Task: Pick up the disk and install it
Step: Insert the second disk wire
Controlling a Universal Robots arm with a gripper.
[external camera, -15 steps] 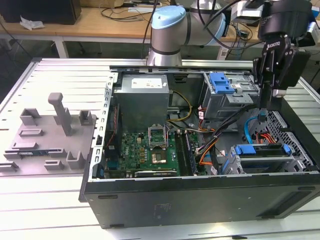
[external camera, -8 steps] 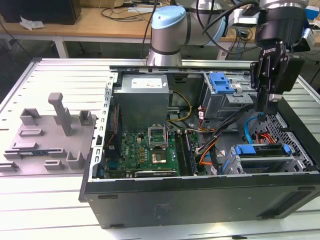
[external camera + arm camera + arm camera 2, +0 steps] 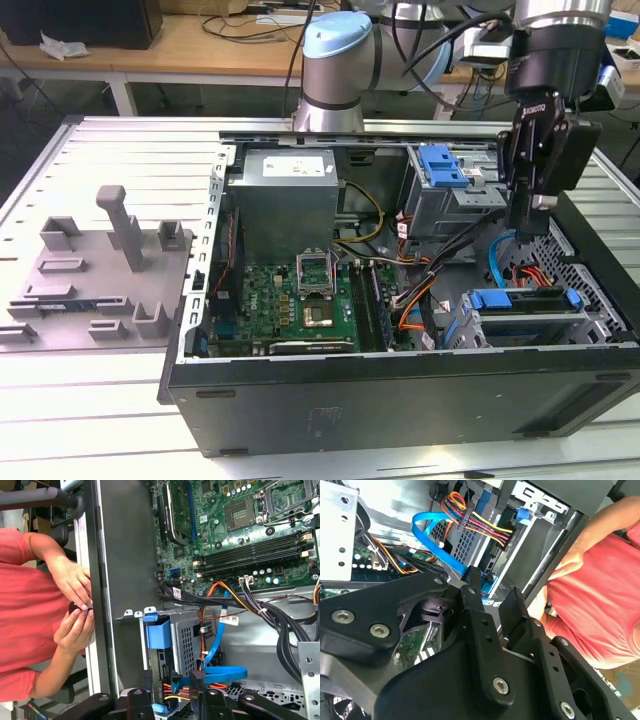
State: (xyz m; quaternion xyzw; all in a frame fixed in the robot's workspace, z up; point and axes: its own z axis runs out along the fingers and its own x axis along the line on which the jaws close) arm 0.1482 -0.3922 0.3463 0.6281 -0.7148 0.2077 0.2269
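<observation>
One view at a time. From the exterior view, finds the tool (image 3: pixel 528 215) poised over the open computer case (image 3: pixel 400 400) toward the exterior view's right, empty, above the drive bay; finds the disk (image 3: pixel 520 320) lying flat in that bay, blue bracket around silver metal, apart from the tool; also notes a grey fixture (image 3: pixel 100 270) on the surface (image 3: pixel 90 420) at the exterior view's left. From the second wrist view, sees the tool (image 3: pixel 495 585) with fingers (image 3: pixel 475 605) narrowly parted and holding nothing, a blue cable (image 3: pixel 432 540) beyond them. From the first wrist view, sees the tool (image 3: pixel 171 675) parted likewise, the motherboard (image 3: pixel 240 525) farther off, and a person's hand (image 3: pixel 75 587) outside the case wall.
</observation>
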